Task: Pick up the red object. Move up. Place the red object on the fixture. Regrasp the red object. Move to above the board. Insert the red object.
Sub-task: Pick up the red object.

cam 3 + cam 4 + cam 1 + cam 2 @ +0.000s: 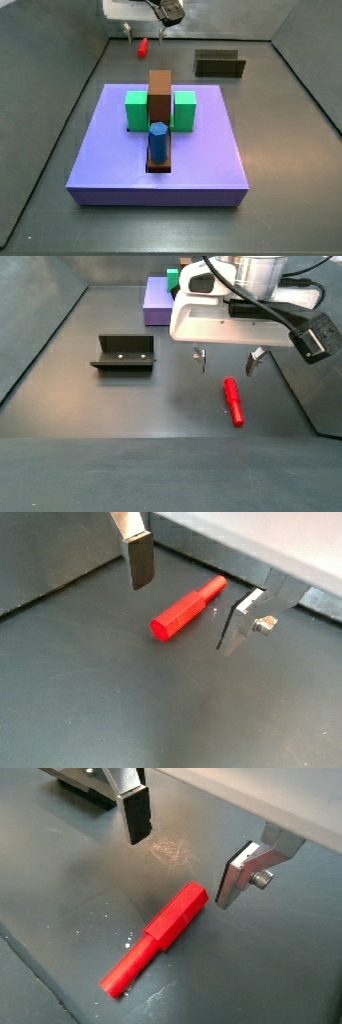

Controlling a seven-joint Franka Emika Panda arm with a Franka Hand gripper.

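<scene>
The red object (158,938) lies flat on the dark worktop (267,978), a short peg w/ a thicker half and a slimmer half, nothing gripping it. In both wrist views it sits free of the fingers (136,560): in a wrist view it lies between the two plates but lower, touching neither; in a wrist view (189,608) the thick end points toward the camera, thin end toward the far finger. The gripper (226,360) hangs above the red object w/ fingers spread wide, nothing between them, tips clear of the worktop. In a side view the red object (234,401) lies just beside and below the finger tips, its long axis running away from the gripper toward the near edge. The fixture (123,353) stands well apart from the red object, on the gripper's other side, a dark open holder w/ low walls, nothing in it as far as the views show. In a side view the red object (142,46) is a small red mark beyond the board (160,150), near the back wall, w/ the fixture (219,64) off to one side. The board carries green blocks (138,110), a brown bar (160,100) running along its middle, and a blue cylinder (158,142) upright on the bar's near part.
</scene>
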